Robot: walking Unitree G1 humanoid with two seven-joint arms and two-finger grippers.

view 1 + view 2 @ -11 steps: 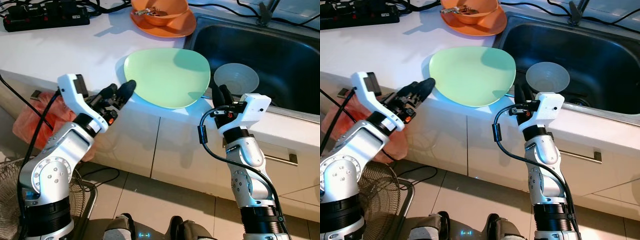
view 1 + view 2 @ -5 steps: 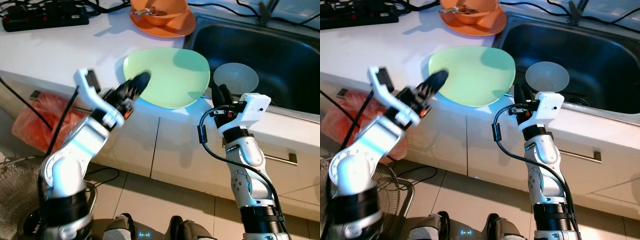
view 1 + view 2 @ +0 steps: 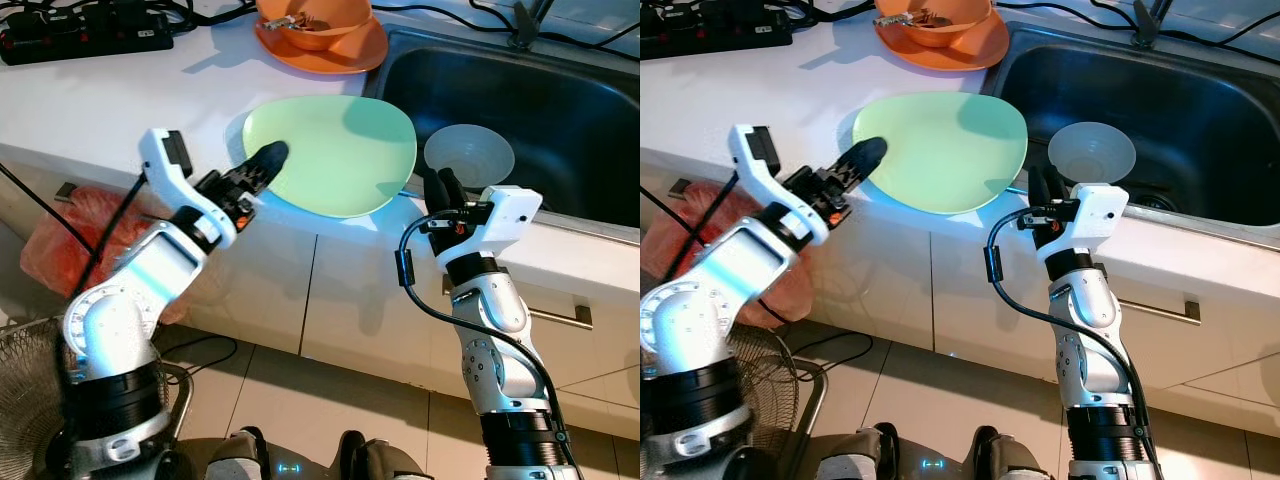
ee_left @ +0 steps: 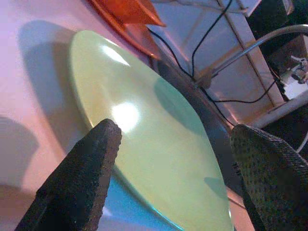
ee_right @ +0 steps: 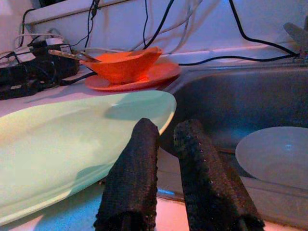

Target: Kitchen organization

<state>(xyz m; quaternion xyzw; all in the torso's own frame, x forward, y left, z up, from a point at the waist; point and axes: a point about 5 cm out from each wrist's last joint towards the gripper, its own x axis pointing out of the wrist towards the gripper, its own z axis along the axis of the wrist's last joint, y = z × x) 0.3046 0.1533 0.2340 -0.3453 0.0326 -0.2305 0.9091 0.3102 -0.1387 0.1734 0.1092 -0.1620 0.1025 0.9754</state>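
While nothing on the counter looks sorted yet, I have the left gripper [image 3: 268, 158] at the near-left rim of the green plate [image 3: 340, 150], its fingers spread wide apart with the rim between them but not closed on it. The plate lies flat on the white countertop [image 3: 100, 90], its near edge hanging a little over the front and its right edge at the lip of the sink [image 3: 560, 100]. It is a rounded, slightly oblong shape whose longer axis runs roughly left to right along the counter. I judge the grasp not yet made, so lifting and placing remain. My right gripper [image 3: 443, 187] rests at the counter edge, fingers together, holding nothing, near the clear bowl [image 3: 469, 154] in the sink. An orange bowl on an orange plate [image 3: 322, 32] sits further back.
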